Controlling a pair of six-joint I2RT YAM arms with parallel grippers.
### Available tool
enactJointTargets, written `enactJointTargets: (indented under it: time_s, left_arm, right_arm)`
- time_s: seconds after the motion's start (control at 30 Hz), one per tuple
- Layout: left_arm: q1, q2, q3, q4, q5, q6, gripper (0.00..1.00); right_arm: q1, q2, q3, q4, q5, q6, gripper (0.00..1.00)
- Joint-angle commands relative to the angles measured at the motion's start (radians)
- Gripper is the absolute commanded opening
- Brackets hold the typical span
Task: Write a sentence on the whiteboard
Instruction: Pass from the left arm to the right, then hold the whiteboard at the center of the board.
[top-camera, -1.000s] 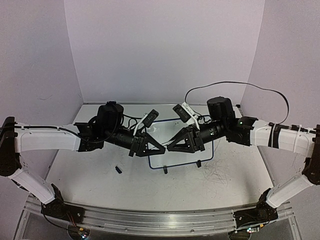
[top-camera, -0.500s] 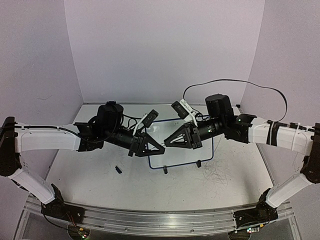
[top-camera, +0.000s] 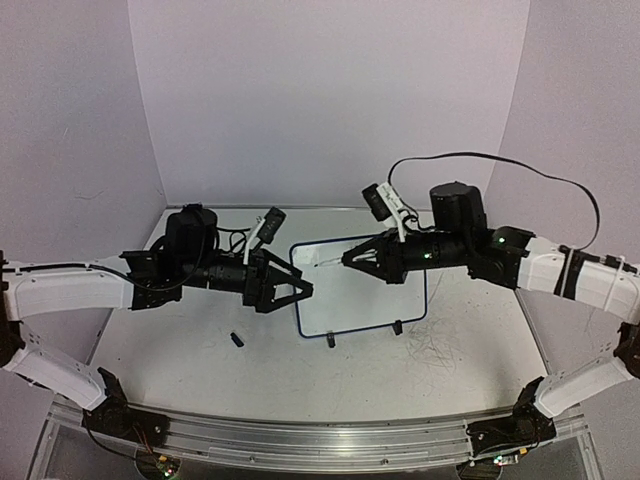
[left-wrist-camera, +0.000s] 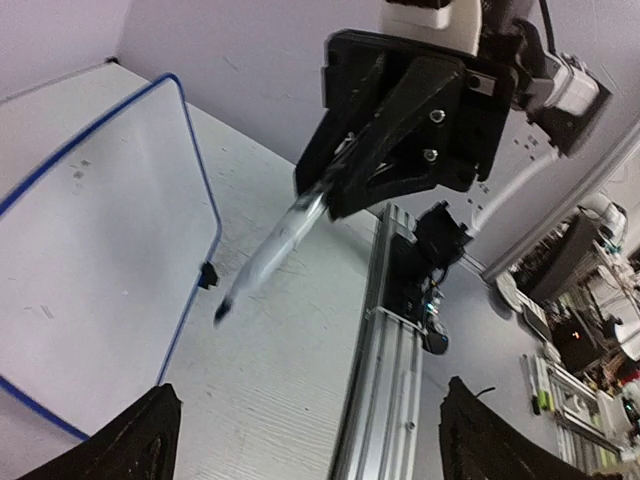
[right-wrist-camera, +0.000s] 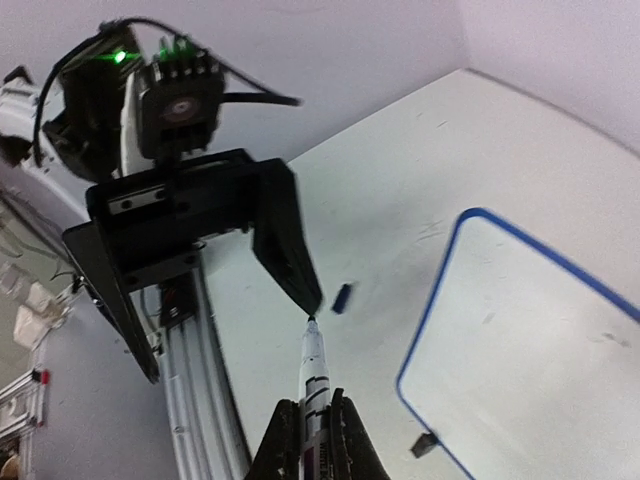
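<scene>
From above, the whiteboard (top-camera: 365, 300) stands propped at mid-table with a blank face and looks light enough to skid or tip under a hard press. The left gripper (top-camera: 297, 291) gapes empty just beside its left edge, while the right gripper (top-camera: 350, 258) is pinched onto a marker (top-camera: 325, 264) near the top left corner. The left wrist view shows that arm's own fingers (left-wrist-camera: 150, 440) spread wide around nothing, and the slim, stiff, probably slick marker, tip bared, clamped in the opposite jaws. In the right wrist view the pads (right-wrist-camera: 285, 445) squeeze the barrel well behind the tip, so a hold nearer the tip would likely steady the strokes.

The whiteboard (top-camera: 365, 295) is white, blue-rimmed; the marker (right-wrist-camera: 314, 378) white.
</scene>
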Motion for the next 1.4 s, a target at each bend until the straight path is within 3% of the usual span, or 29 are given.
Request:
enactJointTargets:
  time_s: [0.0,0.1,0.33,0.43,0.63,0.87,1.17,1.37]
  left_arm:
    - [0.007,-0.137,-0.042,-0.001,-0.327,-0.017,0.95]
    - [0.008,-0.156,-0.057,-0.030,-0.457,-0.056,0.98]
    - [0.015,-0.150,-0.114,-0.038,-0.723,-0.165,0.99]
    - [0.035,-0.135,-0.123,-0.038,-0.768,-0.206,0.99]
    - [0.117,-0.077,-0.127,-0.040,-0.677,-0.253,0.99]
    - [0.156,0.019,-0.104,-0.011,-0.526,-0.206,0.99]
    - [0.175,0.048,-0.203,0.233,-0.461,-0.294,0.99]
    - [0.202,0.068,-0.259,0.365,-0.316,-0.311,0.97]
  right_arm:
    - [0.000,-0.163,-0.044,0.041,0.414,0.011,0.00]
    - [-0.003,-0.240,-0.129,0.134,0.527,0.026,0.00]
    - [-0.012,-0.220,-0.108,0.127,0.506,-0.043,0.00]
    - [-0.012,-0.214,-0.113,0.130,0.537,-0.057,0.00]
    - [-0.012,-0.182,-0.119,0.129,0.587,-0.056,0.00]
    - [-0.009,-0.192,-0.163,0.151,0.615,-0.078,0.00]
    - [-0.008,-0.210,-0.179,0.161,0.549,-0.094,0.00]
    - [-0.006,-0.181,-0.158,0.161,0.570,-0.073,0.00]
